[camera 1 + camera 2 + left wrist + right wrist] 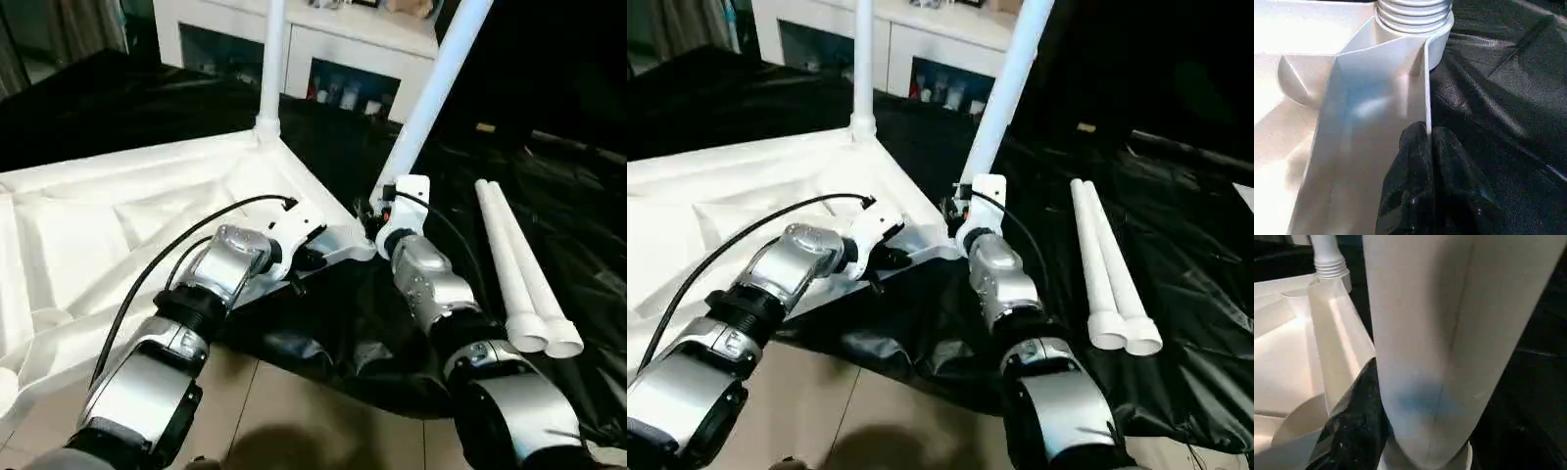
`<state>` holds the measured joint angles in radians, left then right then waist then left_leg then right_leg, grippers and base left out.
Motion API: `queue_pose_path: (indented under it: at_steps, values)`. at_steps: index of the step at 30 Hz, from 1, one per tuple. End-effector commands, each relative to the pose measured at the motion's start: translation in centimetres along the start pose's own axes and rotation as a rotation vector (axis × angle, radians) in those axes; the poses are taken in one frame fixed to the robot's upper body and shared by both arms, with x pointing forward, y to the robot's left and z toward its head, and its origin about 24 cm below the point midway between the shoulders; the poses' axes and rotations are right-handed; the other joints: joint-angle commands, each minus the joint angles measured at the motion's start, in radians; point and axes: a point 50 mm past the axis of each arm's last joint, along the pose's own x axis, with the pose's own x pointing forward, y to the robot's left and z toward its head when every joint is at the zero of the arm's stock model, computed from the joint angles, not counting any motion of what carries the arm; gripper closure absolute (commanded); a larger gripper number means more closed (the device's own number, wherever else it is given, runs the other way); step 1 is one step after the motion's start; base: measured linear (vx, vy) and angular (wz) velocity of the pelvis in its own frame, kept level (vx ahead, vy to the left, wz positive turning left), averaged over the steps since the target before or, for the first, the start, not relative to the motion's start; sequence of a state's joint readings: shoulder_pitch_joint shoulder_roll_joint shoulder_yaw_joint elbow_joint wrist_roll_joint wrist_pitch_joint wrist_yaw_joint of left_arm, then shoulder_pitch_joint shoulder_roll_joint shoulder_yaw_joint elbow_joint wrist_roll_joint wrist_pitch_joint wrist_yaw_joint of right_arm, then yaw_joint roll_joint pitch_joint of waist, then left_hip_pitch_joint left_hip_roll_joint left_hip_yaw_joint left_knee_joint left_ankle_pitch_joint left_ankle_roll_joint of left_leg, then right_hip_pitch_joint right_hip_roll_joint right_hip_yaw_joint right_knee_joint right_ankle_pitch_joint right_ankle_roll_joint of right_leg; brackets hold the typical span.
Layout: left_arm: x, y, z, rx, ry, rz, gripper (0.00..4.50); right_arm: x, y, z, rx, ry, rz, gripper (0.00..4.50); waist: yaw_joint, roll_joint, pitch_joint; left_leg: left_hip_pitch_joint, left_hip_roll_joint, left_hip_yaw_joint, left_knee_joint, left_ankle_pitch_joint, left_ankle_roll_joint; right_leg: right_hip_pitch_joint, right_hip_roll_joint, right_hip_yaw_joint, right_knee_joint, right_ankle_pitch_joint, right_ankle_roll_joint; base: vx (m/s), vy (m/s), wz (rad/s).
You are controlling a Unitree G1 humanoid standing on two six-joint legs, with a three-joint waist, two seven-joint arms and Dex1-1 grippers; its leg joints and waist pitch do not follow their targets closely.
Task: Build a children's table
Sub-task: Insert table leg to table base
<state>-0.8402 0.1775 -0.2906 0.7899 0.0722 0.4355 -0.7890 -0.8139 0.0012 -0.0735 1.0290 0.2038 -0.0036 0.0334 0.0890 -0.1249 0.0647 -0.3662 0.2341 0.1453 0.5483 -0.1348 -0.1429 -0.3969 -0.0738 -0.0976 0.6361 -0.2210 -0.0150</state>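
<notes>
The children's table lies upside down on a black sheet, its white ribbed underside (108,225) facing up. One white leg (271,59) stands upright in the far corner socket. A second leg (436,88) leans in the near corner socket (1415,19). My right gripper (385,211) is shut around this leg's base; one black finger (1356,421) presses against the tube (1440,333). My left gripper (312,253) is shut on the top's thin rim wall (1426,88) just beside that socket, its fingers (1415,147) pinching the edge.
Two loose white legs (519,274) lie side by side on the black sheet (578,225) to my right. A white cabinet with glass doors (343,49) stands behind the table. Bare tiled floor (323,421) shows near my forearms.
</notes>
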Motion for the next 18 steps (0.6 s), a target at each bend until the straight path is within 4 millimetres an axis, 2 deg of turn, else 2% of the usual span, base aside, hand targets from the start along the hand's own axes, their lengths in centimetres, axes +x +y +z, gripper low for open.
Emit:
queue_pose_path:
  at_steps: [1, 2, 4, 11, 12, 13, 16, 17, 18]
  values:
    - [0.0, -0.2, 2.2, 0.037, -0.067, -0.013, 4.50, -1.5, -1.6, -6.2, 0.030, 0.264, -0.094, 2.64, -0.006, 0.027, -0.042, 0.010, -0.001, 0.005, -0.066, -0.448, -0.031, 0.019, -0.069, 0.050, -0.127, -0.495, -0.061, 0.000, 0.000, 0.00]
    - [0.0, -0.1, 2.2, 0.038, -0.065, -0.007, 4.50, -1.4, -1.5, -6.1, 0.029, 0.262, -0.092, 2.64, -0.006, 0.028, -0.043, 0.010, 0.000, 0.005, -0.068, -0.451, -0.031, 0.020, -0.069, 0.050, -0.128, -0.489, -0.060, 0.000, 0.000, 0.00]
    - [0.0, 0.0, 2.1, 0.035, -0.064, 0.003, 4.50, -1.2, -1.3, -5.9, 0.039, 0.258, -0.097, 2.64, -0.008, 0.023, -0.045, 0.009, 0.002, 0.007, -0.069, -0.447, -0.030, 0.020, -0.068, 0.050, -0.126, -0.456, -0.064, 0.000, 0.000, 0.00]
    - [-0.2, 0.1, 2.1, 0.045, -0.070, -0.010, 4.50, -0.8, -0.7, -4.9, 0.063, 0.209, -0.046, 2.64, -0.006, 0.021, -0.050, 0.013, 0.002, 0.013, -0.068, -0.435, -0.023, 0.020, -0.069, 0.053, -0.126, -0.407, -0.077, 0.000, 0.000, 0.00]
    - [-0.2, 0.1, 2.1, 0.048, -0.072, -0.013, 4.50, -0.8, -0.7, -4.7, 0.071, 0.201, -0.034, 2.64, -0.006, 0.019, -0.049, 0.009, 0.002, 0.014, -0.069, -0.427, -0.019, 0.023, -0.068, 0.053, -0.125, -0.404, -0.078, 0.000, 0.000, 0.00]
    - [-0.3, 0.1, 2.0, 0.050, -0.075, -0.022, 4.50, -0.6, -0.7, -4.2, 0.076, 0.183, -0.019, 2.08, -0.004, 0.023, -0.051, 0.012, 0.002, 0.014, -0.068, -0.426, -0.018, 0.022, -0.069, 0.053, -0.126, -0.407, -0.079, 0.000, 0.000, 0.00]
    - [-0.5, 0.3, 2.0, 0.057, -0.075, -0.028, 4.50, -0.4, -0.7, -3.4, 0.086, 0.154, 0.003, 1.92, -0.004, 0.023, -0.054, 0.010, 0.003, 0.016, -0.067, -0.407, -0.018, 0.025, -0.069, 0.054, -0.123, -0.384, -0.086, 0.000, 0.000, 0.00]
    - [-0.6, 0.4, 2.0, 0.059, -0.076, -0.030, 4.50, -0.3, -0.7, -3.2, 0.081, 0.144, 0.010, 1.92, -0.002, 0.027, -0.057, 0.012, 0.004, 0.017, -0.066, -0.399, -0.020, 0.024, -0.069, 0.056, -0.121, -0.363, -0.094, 0.000, 0.000, 0.00]
    - [-0.7, 0.4, 2.0, 0.063, -0.075, -0.032, 4.50, -0.2, -0.7, -2.8, 0.076, 0.129, 0.022, 1.76, -0.002, 0.020, -0.057, 0.011, 0.004, 0.020, -0.064, -0.385, -0.015, 0.024, -0.066, 0.056, -0.118, -0.338, -0.101, 0.000, 0.000, 0.00]
